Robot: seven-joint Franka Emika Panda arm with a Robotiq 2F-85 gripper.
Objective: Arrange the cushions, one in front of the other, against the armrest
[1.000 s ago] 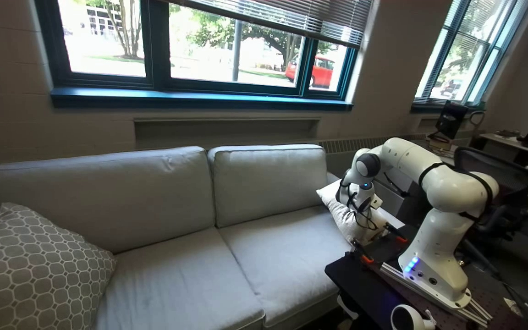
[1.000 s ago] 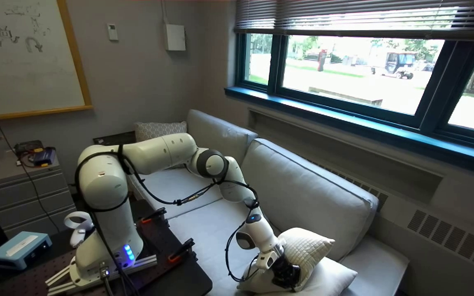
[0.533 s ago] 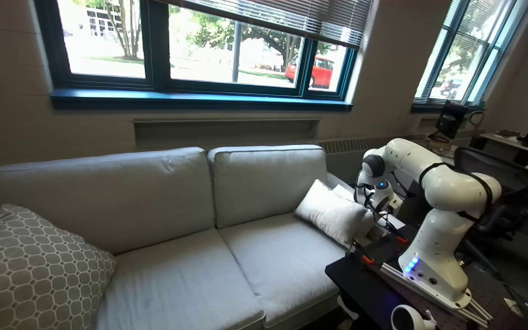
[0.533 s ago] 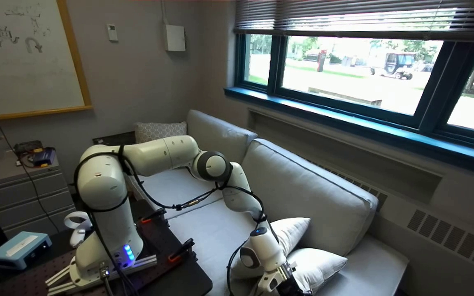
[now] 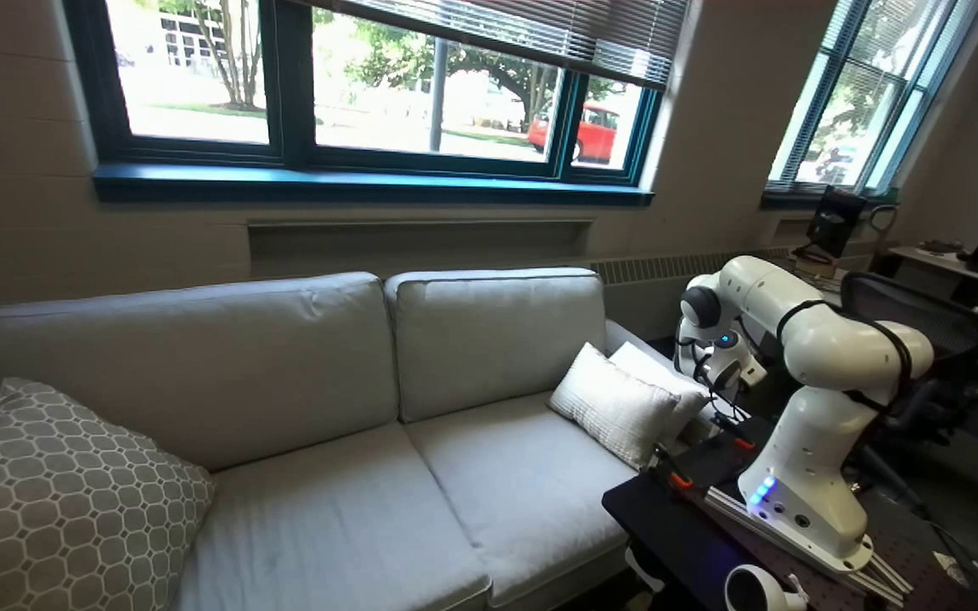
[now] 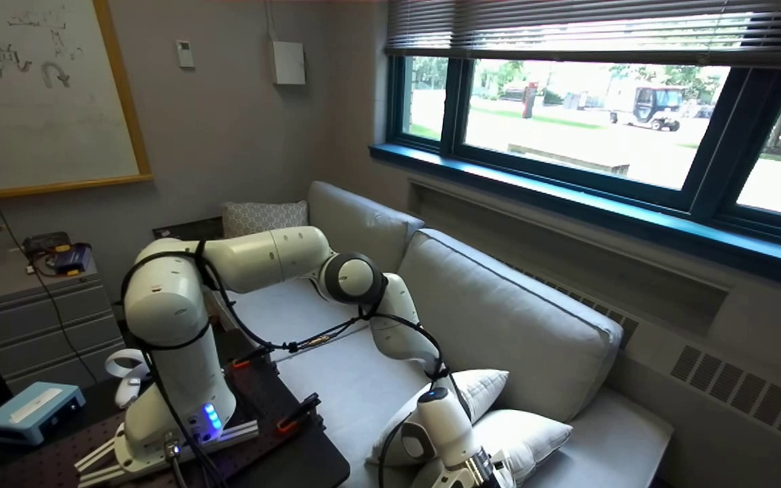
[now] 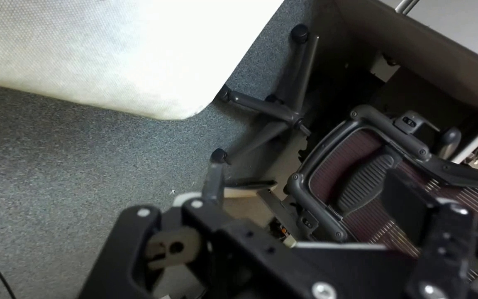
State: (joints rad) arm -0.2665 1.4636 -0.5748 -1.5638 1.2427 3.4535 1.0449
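Two cream-white cushions rest at the sofa's end in both exterior views. The front cushion [image 5: 612, 403] sits tilted on the seat, and the rear cushion [image 5: 659, 373] lies between it and the armrest [image 5: 629, 339]. From the opposite side, the front cushion [image 6: 485, 392] shows beyond the rear cushion [image 6: 529, 437], both partly covered by the arm. My gripper [image 7: 309, 193] is open past the armrest side, its fingers [image 7: 407, 205] wide apart with nothing between. A pale fabric corner [image 7: 139, 58] hangs over the floor in the wrist view; whether armrest or cushion, I cannot tell.
A grey lattice-patterned pillow [image 5: 64, 501] occupies the far sofa end. Under the gripper are carpet [image 7: 77, 174] and an office chair [image 7: 359, 174]. The black robot table [image 5: 667, 509] with clamps stands close to the seat's front. A cable loop [image 6: 387, 444] hangs from the arm.
My gripper has opened and let go of the front cushion, drawing away toward the armrest's outer side. That cushion has tipped toward the seat and settled lower.
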